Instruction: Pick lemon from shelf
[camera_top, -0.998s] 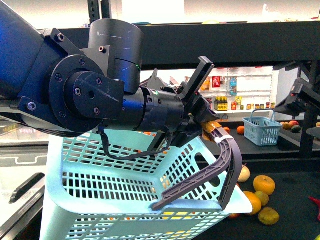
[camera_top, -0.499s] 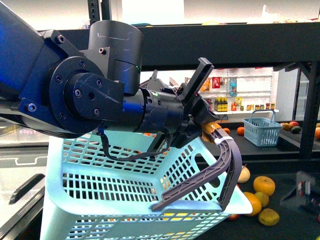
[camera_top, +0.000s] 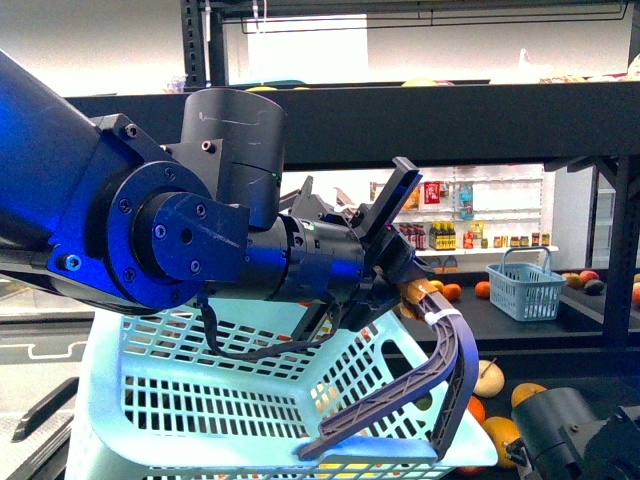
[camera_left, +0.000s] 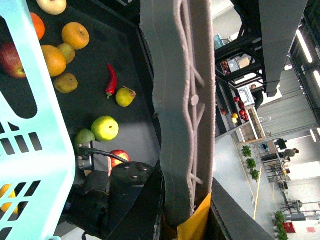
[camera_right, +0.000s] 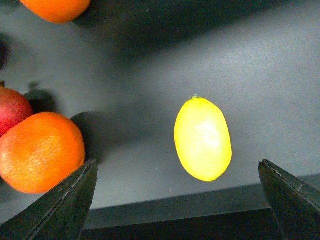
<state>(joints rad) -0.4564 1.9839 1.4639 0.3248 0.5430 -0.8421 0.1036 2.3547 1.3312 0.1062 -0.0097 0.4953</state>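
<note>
While the L claw (camera_top: 408, 288) is clenched on the basket handle (camera_top: 445, 365), the R claw (camera_right: 177, 200) hangs released over the shelf (camera_right: 280, 60), with the lemon (camera_right: 203, 138) lying untouched in line between its jaws. R arm (camera_top: 565, 440) sits to the right of the basket (camera_top: 200, 400). Descent, grip & lift are all left to do, I'd judge.

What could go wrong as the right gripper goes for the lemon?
1. The lemon lies loose on the shelf, centred in the open right gripper; an off-centre close might roll it away.
2. An orange sits close to one finger and could get nudged.
3. The basket hangs tilted from the left gripper by its handle, so it may swing.
</note>
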